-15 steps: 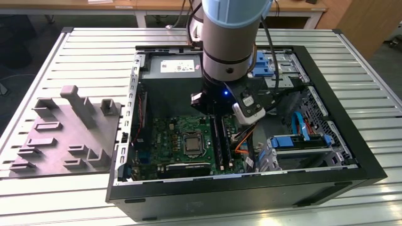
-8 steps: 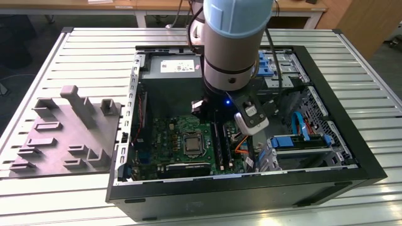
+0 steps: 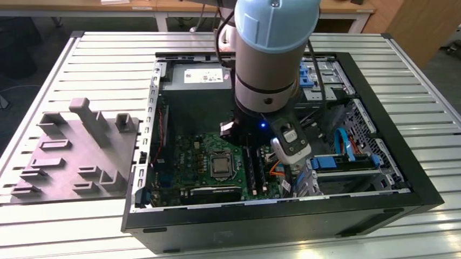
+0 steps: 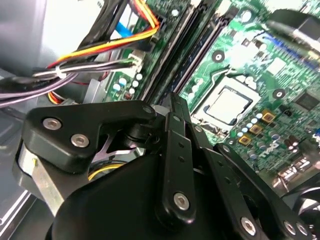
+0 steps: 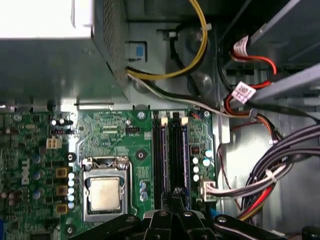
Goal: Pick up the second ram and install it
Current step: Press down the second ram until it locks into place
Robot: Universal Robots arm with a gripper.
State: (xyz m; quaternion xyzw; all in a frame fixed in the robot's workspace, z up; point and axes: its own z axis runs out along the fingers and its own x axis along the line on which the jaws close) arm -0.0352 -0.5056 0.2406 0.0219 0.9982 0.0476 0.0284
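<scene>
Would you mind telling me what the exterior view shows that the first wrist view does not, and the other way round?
Exterior view alone: the robot arm reaching down into the open computer case, the grey fixture block at that view's left, and the slatted table.

First wrist view alone: yellow, red and black cables.

Both: the green motherboard and its processor socket.

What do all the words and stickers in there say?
Only "DELL" is clear enough to quote.
White label on the power supply: too small to read.
Tags on the red cables: blurred.
White print on the motherboard: the maker's mark "DELL", and tiny letters not clearly readable.
</scene>
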